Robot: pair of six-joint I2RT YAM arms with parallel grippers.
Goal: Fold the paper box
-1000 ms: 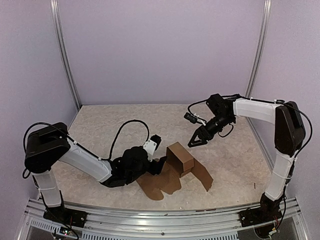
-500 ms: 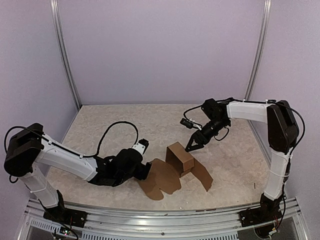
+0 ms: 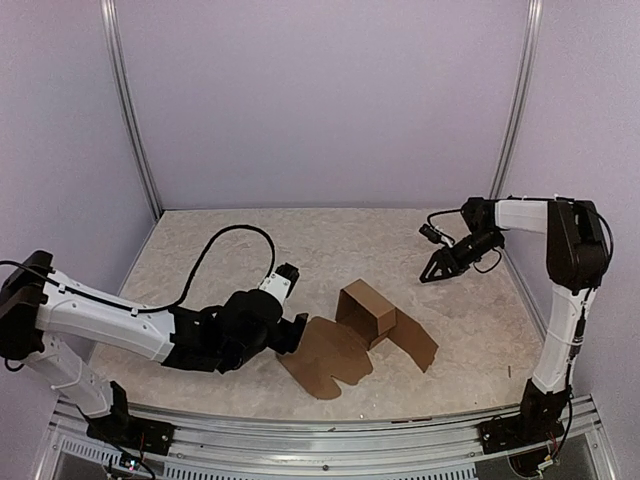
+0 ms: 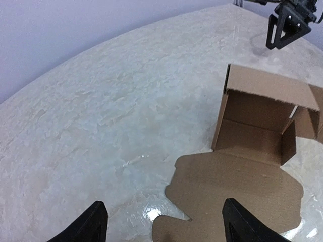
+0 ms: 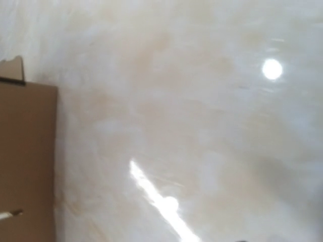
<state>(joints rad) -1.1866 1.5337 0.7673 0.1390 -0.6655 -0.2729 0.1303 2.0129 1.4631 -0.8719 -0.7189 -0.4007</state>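
Top external view shows you both arms backed off the paper box (image 3: 362, 312), half-raised at near centre: left gripper (image 3: 297, 334) gapes empty by its flat left side, right gripper (image 3: 432, 277), spread and empty, has retreated far right, so folding looks paused.

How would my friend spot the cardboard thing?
Look at the beige table. Near its front edge, in the middle, lies the paper box. It is the only brown thing there, with one part standing up and its flaps lying flat.

The paper box (image 3: 330, 355) is matt brown cardboard, the table (image 3: 330, 245) glossy and mottled.
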